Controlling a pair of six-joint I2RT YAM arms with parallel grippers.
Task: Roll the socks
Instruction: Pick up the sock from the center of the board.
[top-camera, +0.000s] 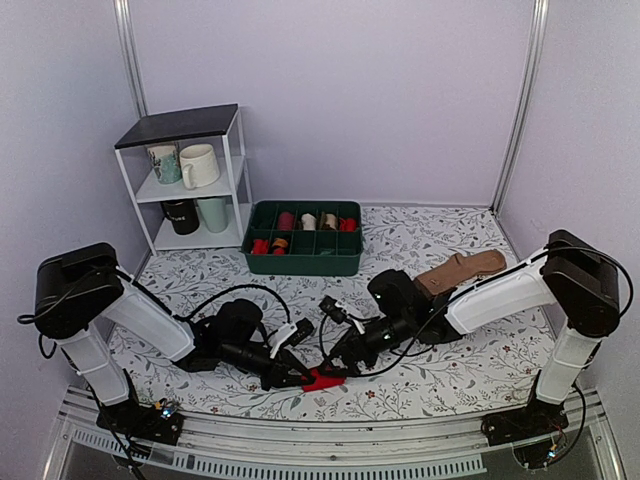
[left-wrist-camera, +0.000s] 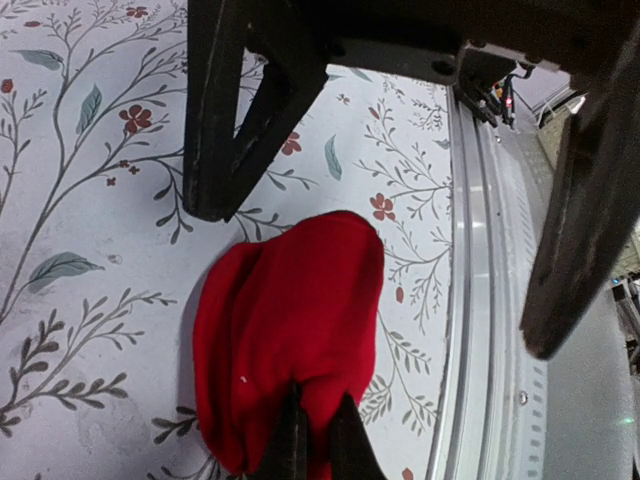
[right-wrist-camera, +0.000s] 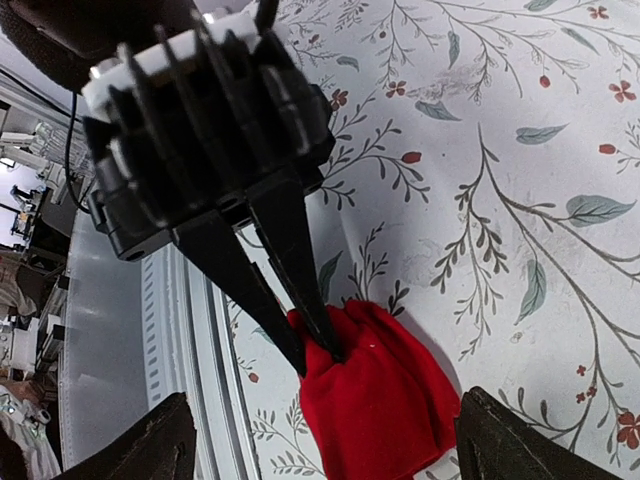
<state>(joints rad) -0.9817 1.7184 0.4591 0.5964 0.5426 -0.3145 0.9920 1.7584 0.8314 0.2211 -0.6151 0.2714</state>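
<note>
Bin (top-camera: 303, 262): sock rolls (top-camera: 308, 221); left pincer (left-wrist-camera: 318, 440) grips red socks (left-wrist-camera: 290, 320).

The floral worktop (top-camera: 420, 235) carries a white rack (top-camera: 185, 125) back left, a green bin (top-camera: 303, 262) beside it, a tan sock (top-camera: 465, 268), and red socks (top-camera: 322, 379) near the front.

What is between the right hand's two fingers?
The red socks, pinched by the left hand, lie between them. The right wrist view shows it.

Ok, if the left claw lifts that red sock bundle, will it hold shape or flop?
Probably floppy: the red socks are soft, wrinkled fabric. Likely light and unlikely to slip, since the left claw pinches one edge. The loose bundle may unfold if lifted.
</note>
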